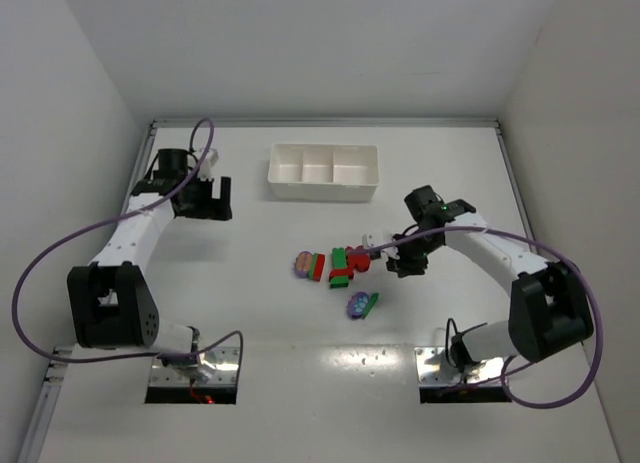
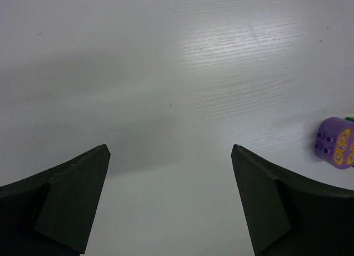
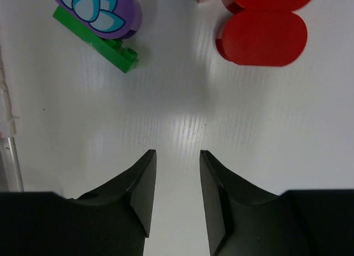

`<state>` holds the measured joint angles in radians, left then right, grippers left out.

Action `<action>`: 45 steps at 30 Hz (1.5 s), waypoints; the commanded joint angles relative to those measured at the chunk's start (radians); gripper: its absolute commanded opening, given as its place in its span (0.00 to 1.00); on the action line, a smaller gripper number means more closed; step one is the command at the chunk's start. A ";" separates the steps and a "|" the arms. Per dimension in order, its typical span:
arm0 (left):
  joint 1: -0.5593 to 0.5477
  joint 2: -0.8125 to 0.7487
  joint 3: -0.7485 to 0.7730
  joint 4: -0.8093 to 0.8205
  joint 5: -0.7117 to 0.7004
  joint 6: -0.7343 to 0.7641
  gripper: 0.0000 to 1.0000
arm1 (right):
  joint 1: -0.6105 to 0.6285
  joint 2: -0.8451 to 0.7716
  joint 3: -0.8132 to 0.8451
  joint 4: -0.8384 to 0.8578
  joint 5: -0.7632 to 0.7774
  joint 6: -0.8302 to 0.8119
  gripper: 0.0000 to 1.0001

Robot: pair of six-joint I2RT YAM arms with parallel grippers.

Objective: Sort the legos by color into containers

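Plastic, hard and glossy, is what the legos (image 1: 340,268) are judged to be made of. They are expected to be light, stiff and unlikely to break, but slippery enough to skid on the smooth white table (image 1: 250,313) if only one finger touches them. They lie loose in a small cluster near the middle of the table, well apart from the white tray (image 1: 275,178) at the far side. No brick can be made out in its three compartments. A grip across two flat opposite sides is advised. The red brick (image 3: 265,37) has rounded ends, so its long straight flanks are to be preferred. The thin green plate (image 3: 102,43) is partly covered by a purple round piece (image 3: 97,10) and would be better taken by its free end. The right gripper (image 3: 177,156) is seen low over bare table just short of these pieces, its jaws almost together with a narrow gap and nothing between them. The left gripper (image 2: 170,151) is held wide apart and empty, off to the left of the cluster. A purple studded piece (image 2: 336,142) is cut off at the edge of the left wrist view, and which brick of the cluster it is cannot be told. Further red shapes are cropped at the top of the right wrist view. Whether the stacked pieces are pressed together cannot be judged.
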<state>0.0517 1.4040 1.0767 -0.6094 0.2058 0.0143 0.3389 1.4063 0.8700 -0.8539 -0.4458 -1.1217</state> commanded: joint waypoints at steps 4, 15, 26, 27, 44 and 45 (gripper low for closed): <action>0.008 0.056 0.098 -0.003 0.040 0.003 1.00 | 0.064 -0.027 -0.039 -0.026 -0.073 -0.225 0.38; 0.008 0.122 0.144 -0.003 0.058 0.003 1.00 | 0.161 0.052 -0.017 -0.027 -0.103 -0.286 0.52; 0.008 0.150 0.173 -0.003 0.058 0.003 1.00 | 0.248 0.122 -0.008 -0.008 -0.113 -0.339 0.49; 0.008 0.150 0.173 -0.003 0.058 0.003 1.00 | 0.259 0.122 -0.008 0.006 -0.113 -0.339 0.49; 0.008 0.141 0.152 -0.003 0.049 0.012 1.00 | 0.350 0.241 0.021 0.029 -0.028 -0.328 0.41; 0.008 0.141 0.152 -0.003 0.049 0.012 1.00 | 0.350 0.252 0.021 0.029 -0.016 -0.319 0.40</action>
<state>0.0517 1.5562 1.2148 -0.6201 0.2474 0.0181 0.6704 1.6417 0.8558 -0.8238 -0.4660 -1.4322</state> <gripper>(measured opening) 0.995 0.405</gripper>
